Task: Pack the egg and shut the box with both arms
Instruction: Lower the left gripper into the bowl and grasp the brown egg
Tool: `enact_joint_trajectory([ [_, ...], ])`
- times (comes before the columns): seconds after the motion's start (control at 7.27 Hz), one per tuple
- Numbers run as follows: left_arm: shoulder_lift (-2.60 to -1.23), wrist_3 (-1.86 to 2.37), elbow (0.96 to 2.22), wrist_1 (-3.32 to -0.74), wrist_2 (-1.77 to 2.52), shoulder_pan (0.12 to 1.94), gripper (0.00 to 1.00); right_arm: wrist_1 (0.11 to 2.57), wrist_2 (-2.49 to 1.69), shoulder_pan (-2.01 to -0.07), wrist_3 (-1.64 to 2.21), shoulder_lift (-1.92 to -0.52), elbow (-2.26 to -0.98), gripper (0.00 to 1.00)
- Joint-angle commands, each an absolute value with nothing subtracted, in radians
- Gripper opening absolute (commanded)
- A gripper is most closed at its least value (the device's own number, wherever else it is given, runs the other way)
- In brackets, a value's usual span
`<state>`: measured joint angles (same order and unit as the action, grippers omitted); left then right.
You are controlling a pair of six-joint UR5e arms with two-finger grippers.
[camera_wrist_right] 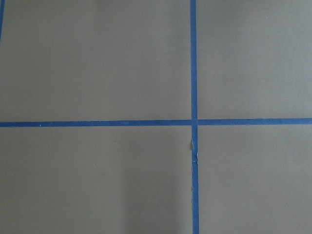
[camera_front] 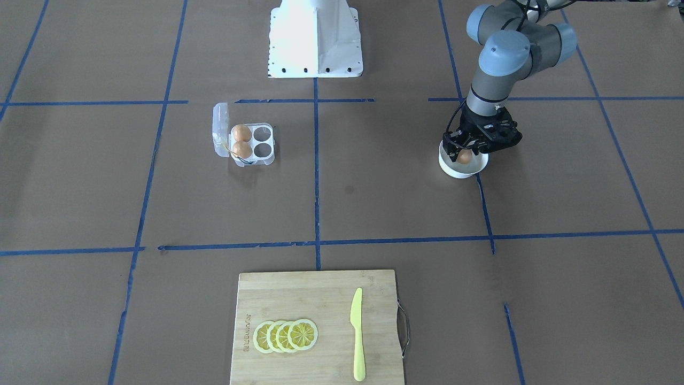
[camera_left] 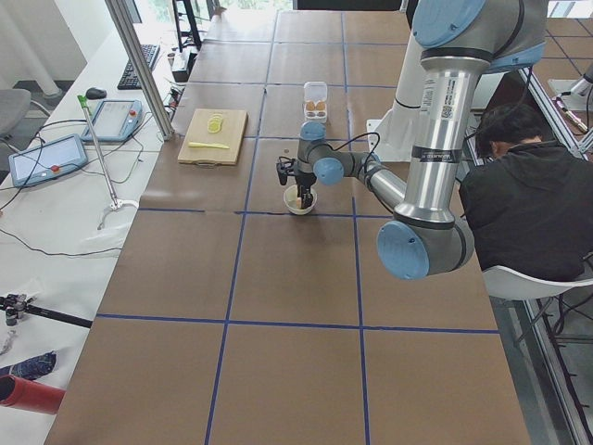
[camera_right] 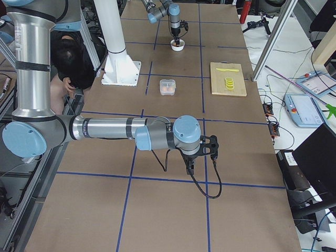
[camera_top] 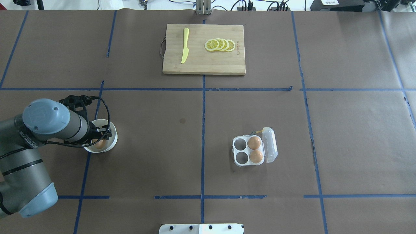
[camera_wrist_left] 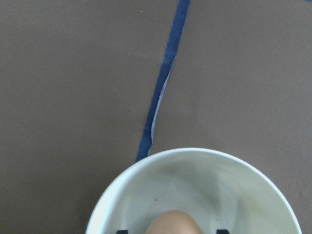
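Left tool [camera_front: 464, 153] sits inside the white bowl [camera_wrist_left: 112, 200], its jaws spread wider than the egg [camera_wrist_left: 173, 223] lying between them; the fingertips [camera_wrist_left: 122, 232] show black on either side with a gap to the shell, so nothing is gripped yet; the step in hand looks to be the pick. To do it well, keep the egg centred between the fingers; sink low enough to catch its widest girth; close gently, since a smooth shell can slip or crack; lift straight up clear of the rim before travelling. Right tool [camera_right: 191, 167] hangs over bare worktop [camera_front: 374, 203], far from the left tool; it is spread wide open. The bowl holds this single egg; well apart from the left tool, toward the robot's right, the clear egg carton [camera_top: 234, 152] stands with its lid [camera_top: 271, 144] swung open; two eggs [camera_top: 253, 142] fill the cups beside the hinge; the two cups [camera_top: 240, 143] on the side nearer the left tool are empty.
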<state>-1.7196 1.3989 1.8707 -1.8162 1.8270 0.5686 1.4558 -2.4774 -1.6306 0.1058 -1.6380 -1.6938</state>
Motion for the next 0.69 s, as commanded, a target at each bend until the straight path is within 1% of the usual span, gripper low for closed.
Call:
enact_joint_trajectory([
  [0.0, -1.72, 1.399, 1.867, -1.816, 1.827, 0.568, 0.65, 1.456, -2.477, -1.631, 0.106, -1.638, -1.694, 1.0],
  [0.41, -1.723, 1.399, 1.858, -1.816, 1.827, 0.561, 0.6, 1.456, -2.477, -1.631, 0.106, -1.638, -1.692, 1.0],
  [0.55, -1.723, 1.399, 1.861, -1.816, 1.827, 0.561, 0.49, 1.456, -2.477, -1.631, 0.106, -1.638, -1.692, 1.0],
])
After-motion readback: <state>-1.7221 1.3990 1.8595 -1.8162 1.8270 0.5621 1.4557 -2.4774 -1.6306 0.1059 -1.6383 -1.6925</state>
